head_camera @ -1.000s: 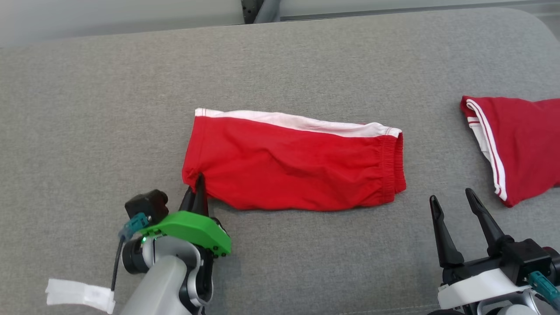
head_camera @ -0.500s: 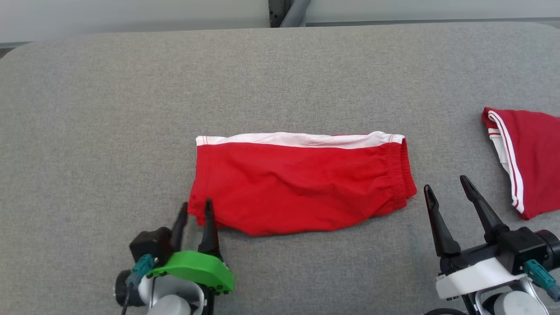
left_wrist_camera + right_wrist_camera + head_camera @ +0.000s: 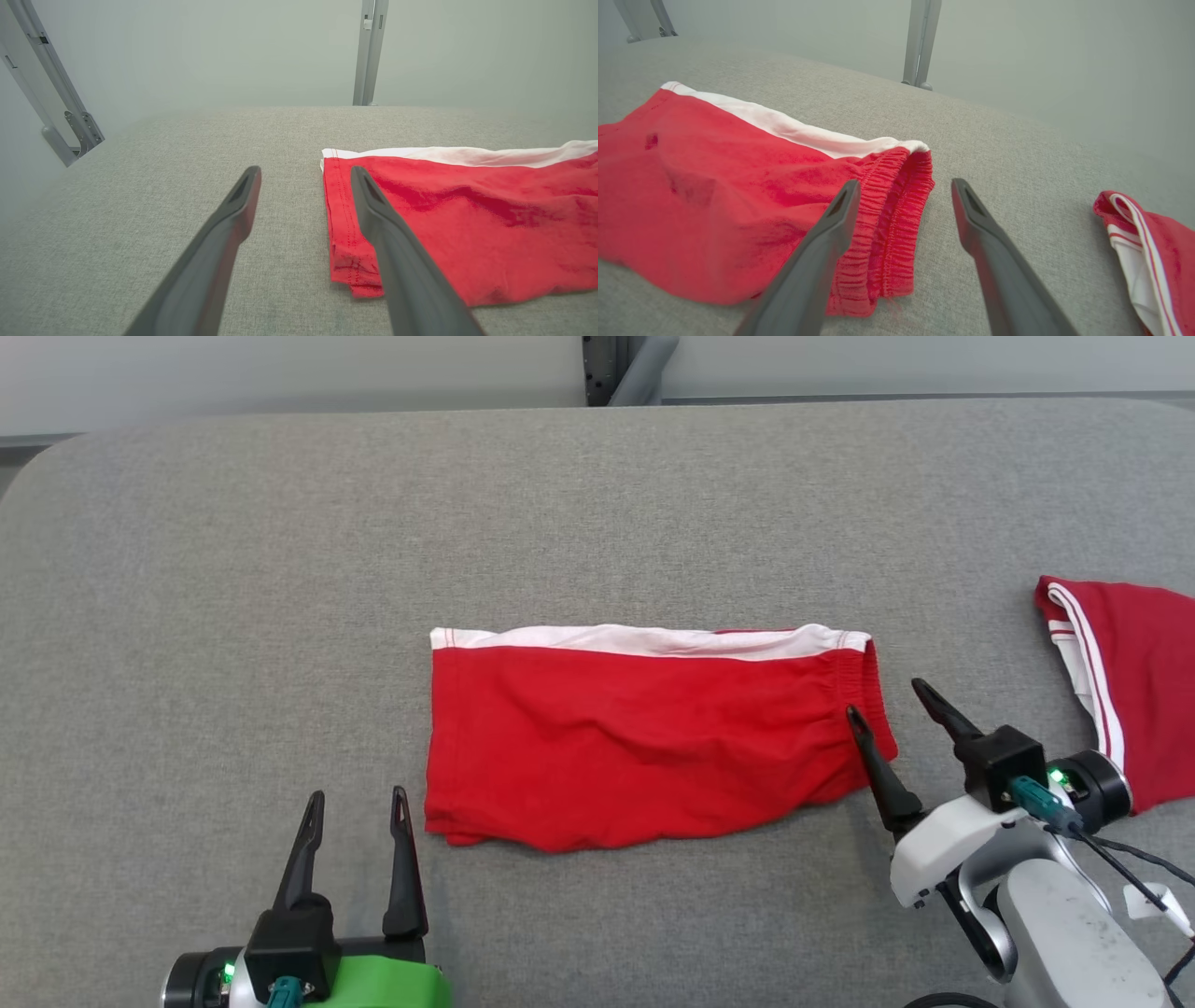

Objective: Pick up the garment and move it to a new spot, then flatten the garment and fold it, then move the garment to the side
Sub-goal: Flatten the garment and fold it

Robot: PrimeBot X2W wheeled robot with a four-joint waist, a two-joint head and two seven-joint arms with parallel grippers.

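**Left corner released, right gripper brought to the waistband**

Head view: the red shorts are seen lying flat near the middle of the grey padded surface, with the white stripe along the far edge. The near-left corner, pinched a second ago, has been let go. The left gripper has been drawn back to the near left, its jaws spread wide and nothing held. The right gripper has been carried up to the right end of the shorts, jaws wide, nothing gripped. A second red garment is left at the far right, well apart. Flattening is judged finished on the left side; a fold or a further tug from the right seems to be prepared.

Left wrist view: the leg hem is seen just beside the right finger, and its edge is seen between the spread fingers.

Right wrist view: the elastic waistband is straddled by the open fingers. Whether the left finger touches the cloth cannot be told.
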